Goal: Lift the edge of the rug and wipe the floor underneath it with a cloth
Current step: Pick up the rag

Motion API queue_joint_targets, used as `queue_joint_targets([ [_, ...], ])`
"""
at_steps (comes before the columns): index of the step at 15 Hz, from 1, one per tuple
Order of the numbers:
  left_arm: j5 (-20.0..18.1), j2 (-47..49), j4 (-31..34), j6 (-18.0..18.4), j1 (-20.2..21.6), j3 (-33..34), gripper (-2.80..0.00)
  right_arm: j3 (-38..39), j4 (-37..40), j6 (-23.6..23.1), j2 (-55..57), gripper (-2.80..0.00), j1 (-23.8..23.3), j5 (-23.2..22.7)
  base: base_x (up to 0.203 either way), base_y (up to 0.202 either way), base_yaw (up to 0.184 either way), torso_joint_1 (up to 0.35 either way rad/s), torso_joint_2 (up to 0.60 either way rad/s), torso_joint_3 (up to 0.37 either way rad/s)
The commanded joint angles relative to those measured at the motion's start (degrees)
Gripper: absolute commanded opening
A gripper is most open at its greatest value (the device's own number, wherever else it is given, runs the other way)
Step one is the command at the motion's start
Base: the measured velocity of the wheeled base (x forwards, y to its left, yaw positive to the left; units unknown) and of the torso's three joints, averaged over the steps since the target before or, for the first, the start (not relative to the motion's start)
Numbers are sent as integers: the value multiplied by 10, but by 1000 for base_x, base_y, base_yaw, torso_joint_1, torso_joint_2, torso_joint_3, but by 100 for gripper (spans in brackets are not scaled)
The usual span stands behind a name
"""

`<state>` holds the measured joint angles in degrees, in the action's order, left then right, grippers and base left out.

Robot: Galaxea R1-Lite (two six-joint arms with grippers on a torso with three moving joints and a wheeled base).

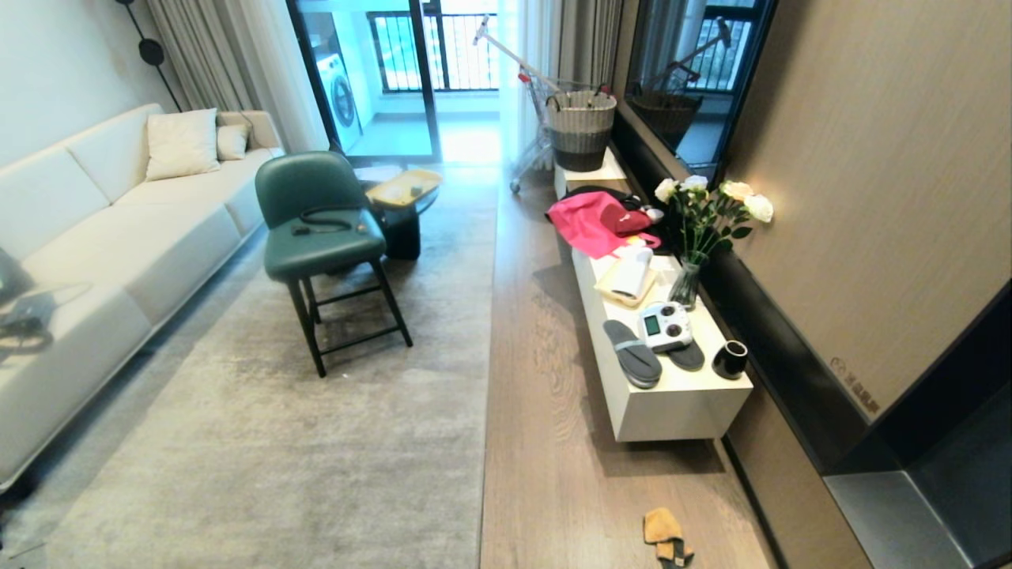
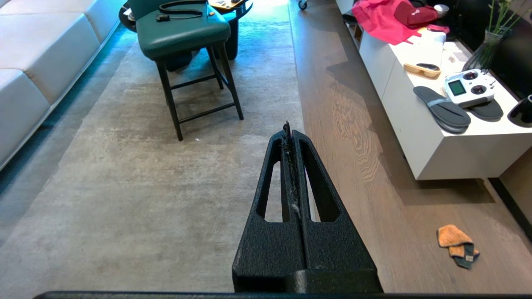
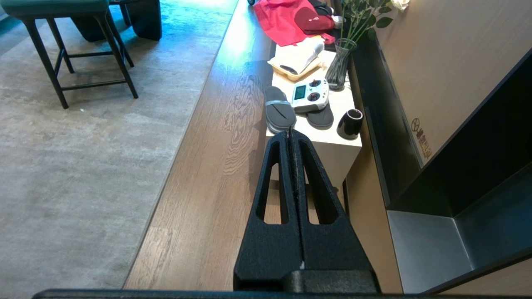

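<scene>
One cloth (image 1: pixel 666 537) is lying crumpled on the floor (image 1: pixel 545 442), near the flat rug edge (image 1: pixel 489 356). A tray (image 1: pixel 613 291) on the surface (image 1: pixel 680 387) is holding one white roll (image 1: pixel 632 272). Two slippers (image 1: pixel 632 353) are lying there. Jaws of both the left gripper (image 2: pixel 289 131) and right gripper (image 3: pixel 289 135) are sitting closed, empty.

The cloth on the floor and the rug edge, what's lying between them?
Nothing: between the cloth and the rug edge runs only bare wood floor, clearest in the head view.

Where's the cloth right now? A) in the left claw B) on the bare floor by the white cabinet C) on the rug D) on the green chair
B: the cloth lies on the floor, right of the rug edge, untouched.
</scene>
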<state>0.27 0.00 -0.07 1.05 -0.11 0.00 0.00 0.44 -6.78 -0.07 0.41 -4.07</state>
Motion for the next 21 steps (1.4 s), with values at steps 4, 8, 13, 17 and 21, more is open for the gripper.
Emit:
queue_joint_targets([
  [4,0,0,0,0,-1,0,-280,0,0,-1,1,-280,0,-1,0,0,0,0,0,0],
  [8,0,0,0,0,0,0,-280,0,-1,0,1,-280,0,-1,0,0,0,0,0,0],
  [13,0,0,0,0,0,0,-280,0,-1,0,1,-280,0,-1,0,0,0,0,0,0],
  [17,0,0,0,0,-1,0,-280,0,0,0,1,-280,0,-1,0,0,0,0,0,0],
  [21,0,0,0,0,0,0,-280,0,-1,0,1,-280,0,-1,0,0,0,0,0,0],
])
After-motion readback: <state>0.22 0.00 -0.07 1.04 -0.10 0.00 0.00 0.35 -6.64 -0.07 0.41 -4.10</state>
